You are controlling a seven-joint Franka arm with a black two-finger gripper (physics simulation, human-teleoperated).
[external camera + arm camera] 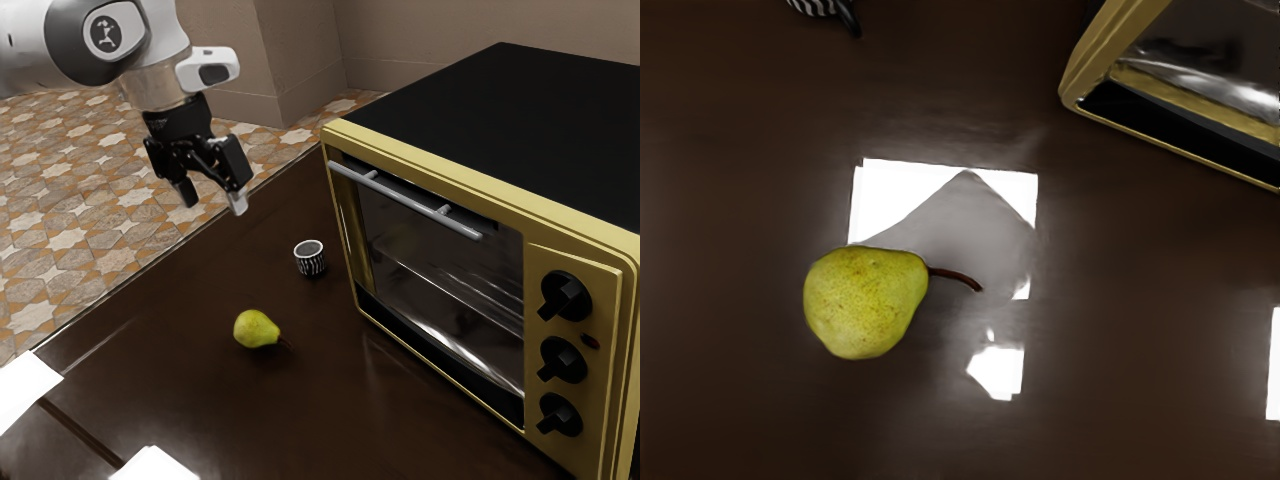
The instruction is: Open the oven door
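Clearly, the gripper [213, 201] hangs with its fingers [238, 203] spread, well apart from the oven door [430, 270] (silver handle [405, 201] along its top), which sits shut on the yellow oven's [580, 239] front.

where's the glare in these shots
Wrist view: hard-edged white patches on the table, one right behind the pear; exterior view: blown-out white patches on the table at the lower left, softer pale streaks across the oven door.
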